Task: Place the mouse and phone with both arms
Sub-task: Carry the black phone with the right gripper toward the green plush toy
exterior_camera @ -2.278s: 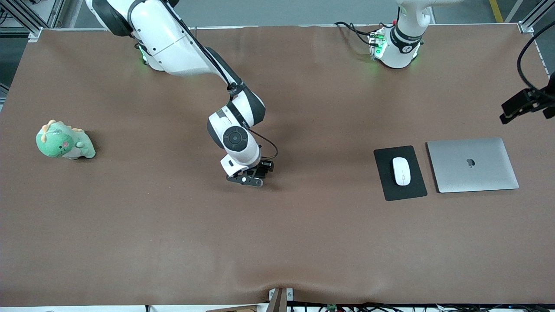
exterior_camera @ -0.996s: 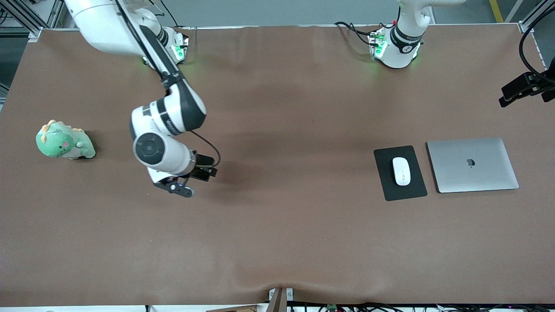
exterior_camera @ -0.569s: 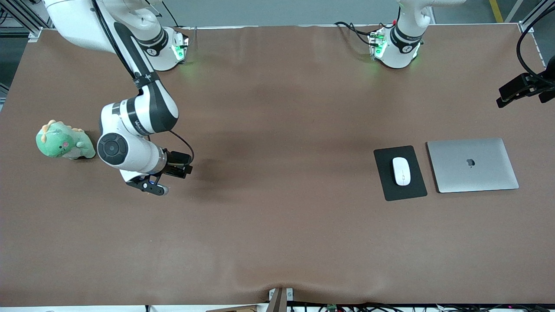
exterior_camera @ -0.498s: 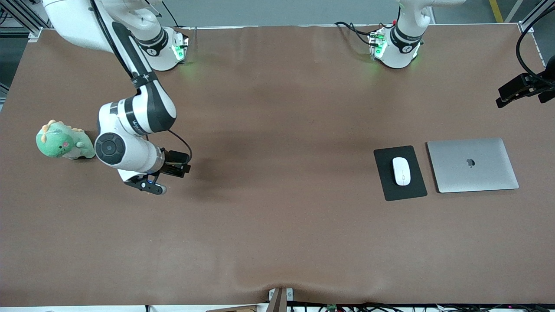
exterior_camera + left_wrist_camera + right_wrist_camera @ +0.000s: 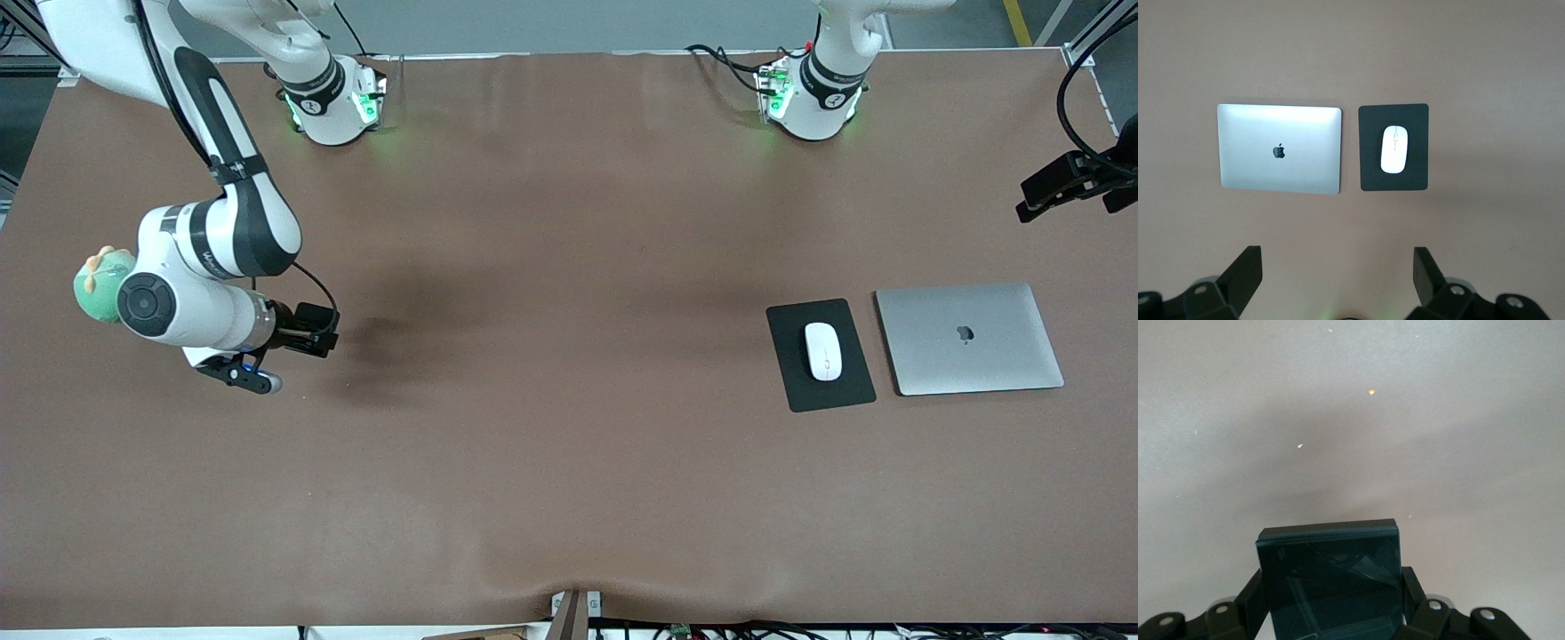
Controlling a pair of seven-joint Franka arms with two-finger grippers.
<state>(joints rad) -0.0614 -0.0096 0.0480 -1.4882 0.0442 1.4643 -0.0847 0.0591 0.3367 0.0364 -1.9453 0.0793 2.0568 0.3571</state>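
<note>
The white mouse [image 5: 823,350] lies on a black pad [image 5: 800,384] toward the left arm's end of the table; it also shows in the left wrist view [image 5: 1394,149]. My right gripper [image 5: 236,371] hangs over the brown table beside a green toy, toward the right arm's end. It is shut on the black phone [image 5: 1331,577], held by its side edges between the fingers [image 5: 1411,585]. The phone is hidden in the front view. My left gripper [image 5: 1067,191] waits high at the table's end, open and empty [image 5: 1336,270], looking down on the mouse.
A closed silver laptop [image 5: 969,338] lies beside the pad [image 5: 1371,175], toward the left arm's end. A green dinosaur toy [image 5: 93,289] stands by the right arm's end, partly covered by the right arm. The brown table cloth [image 5: 569,444] spans between them.
The right arm has swung from the table's middle toward its own end, carrying the phone, and now partly covers the green toy. The left gripper and the mouse have barely moved.
</note>
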